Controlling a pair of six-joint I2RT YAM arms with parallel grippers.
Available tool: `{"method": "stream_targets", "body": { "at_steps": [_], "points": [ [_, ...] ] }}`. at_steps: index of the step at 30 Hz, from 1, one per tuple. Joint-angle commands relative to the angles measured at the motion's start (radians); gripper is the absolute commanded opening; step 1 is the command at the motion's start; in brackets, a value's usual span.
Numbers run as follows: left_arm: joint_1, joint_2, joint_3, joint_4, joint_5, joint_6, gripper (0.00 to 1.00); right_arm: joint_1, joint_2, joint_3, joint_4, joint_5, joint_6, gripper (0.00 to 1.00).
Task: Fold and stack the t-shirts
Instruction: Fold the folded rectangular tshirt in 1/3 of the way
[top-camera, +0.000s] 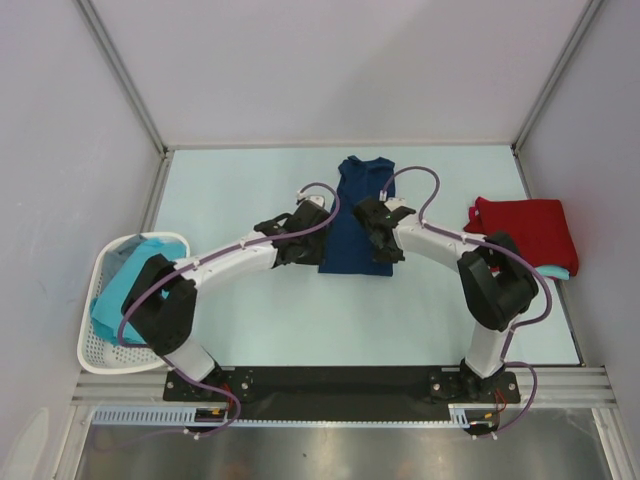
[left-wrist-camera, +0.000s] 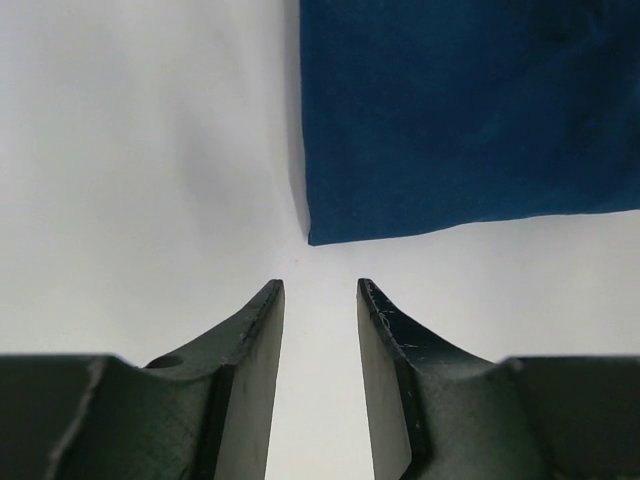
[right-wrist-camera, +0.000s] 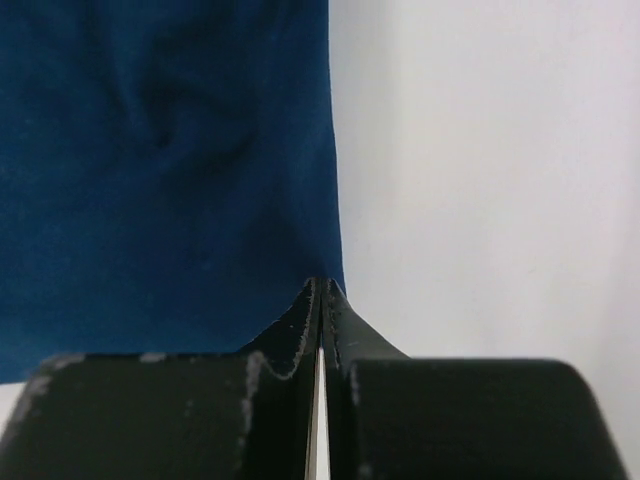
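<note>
Your right gripper (right-wrist-camera: 322, 285) has its fingers pressed tight together right on the right-hand edge of the navy t-shirt (right-wrist-camera: 160, 180), close to its near hem. Whether any cloth is nipped between them you cannot tell from here. Your left gripper (left-wrist-camera: 320, 283) sits just short of the shirt's near left corner. Its fingers stand a narrow gap apart with nothing between them, only bare table (left-wrist-camera: 120, 150).

The navy shirt lies flat as a long narrow strip, collar at the far end. To its right is a folded red t-shirt (top-camera: 525, 228). To its left and nearer you, a turquoise t-shirt (top-camera: 125, 290) waits in the white basket (top-camera: 95, 355).

This looks like the hem-to-collar fold being set up. Next, ease the left gripper onto its corner and close, check both pinches hold cloth, then lift evenly.
</note>
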Motion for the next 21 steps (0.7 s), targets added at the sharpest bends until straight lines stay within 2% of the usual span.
{"method": "stream_targets", "body": {
  "at_steps": [1,8,14,17,19,21],
  "points": [
    [0.013,-0.080,-0.015,0.008,-0.035,-0.002,0.41,-0.008,0.034,0.038,0.035,-0.007,-0.018,0.01],
    [0.024,-0.076,-0.029,0.003,-0.025,-0.003,0.41,-0.008,0.111,0.001,0.017,-0.079,0.009,0.03],
    [0.027,-0.037,-0.023,0.003,0.009,-0.002,0.40,-0.005,0.114,-0.033,-0.012,-0.087,0.022,0.03],
    [0.027,-0.031,-0.012,-0.003,0.014,-0.003,0.40,-0.001,0.050,-0.031,-0.024,-0.004,0.036,0.00],
    [0.027,-0.043,-0.012,0.003,0.009,-0.005,0.40,0.032,-0.086,-0.033,-0.001,0.059,0.028,0.01],
    [0.027,-0.057,-0.010,0.013,0.009,-0.002,0.40,0.048,-0.160,-0.005,-0.003,0.137,0.022,0.07]
  ]
}}
